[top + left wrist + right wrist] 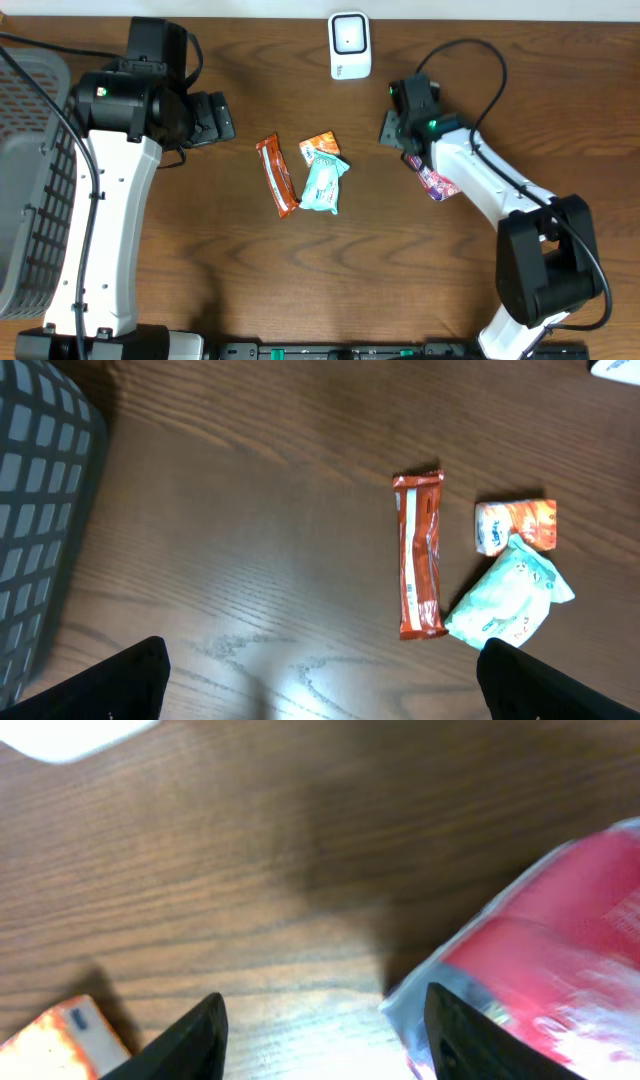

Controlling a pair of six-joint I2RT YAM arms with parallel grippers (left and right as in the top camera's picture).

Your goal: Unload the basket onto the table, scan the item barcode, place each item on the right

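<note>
The red packet (438,185) lies flat on the table (200,260), nearer the robot than the scanner (350,45) and off to the scanner's right, partly tucked under the right arm's wrist; in the right wrist view its crinkled silver-edged corner sits against the inner side of one finger, and I cannot tell whether they touch; the right claw (388,128) sits low over the wood just beside the packet, on the scanner's side of it, with its fingers spread and bare table between them, so I read it as open and gripping nothing; the scanner itself is a small white box standing near the far edge of the table, its face toward the robot; nearer the robot than the scanner and slightly to its left I see three other snacks close together: a long orange-brown bar (277,176), a small orange packet (320,147) and a pale teal packet (325,183), the teal one touching the orange one; further left of the scanner the left claw (222,118) hangs above the table with its fingers spread as wide as they go, holding nothing; furthest left of the scanner, at the table's edge, is a grey mesh basket (30,180).
</note>
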